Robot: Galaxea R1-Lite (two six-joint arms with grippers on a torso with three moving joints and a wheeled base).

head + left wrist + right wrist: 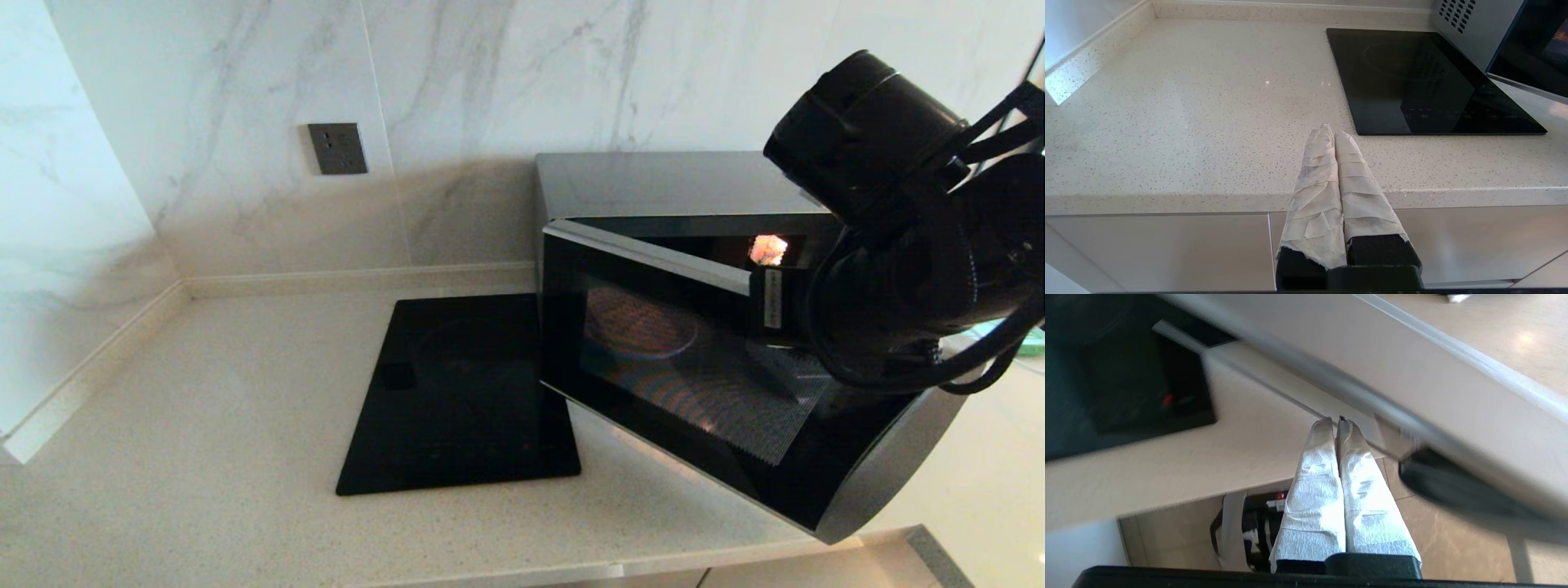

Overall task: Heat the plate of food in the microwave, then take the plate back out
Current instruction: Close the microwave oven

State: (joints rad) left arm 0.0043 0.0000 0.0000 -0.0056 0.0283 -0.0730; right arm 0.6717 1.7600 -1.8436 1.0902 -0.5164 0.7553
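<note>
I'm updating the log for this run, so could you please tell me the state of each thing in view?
microwave: interior light on.
microwave door: partly open, swung outward.
plate of food: inside the microwave, seen dimly through the door glass.
cooktop: dark, nothing on it.
left gripper: shut, empty, at the counter edge.
right gripper: shut, empty.

head view: high, angled down on counter [204,457]; left wrist: low, at counter edge; both share cooktop [461,392]; right wrist: blurred.
</note>
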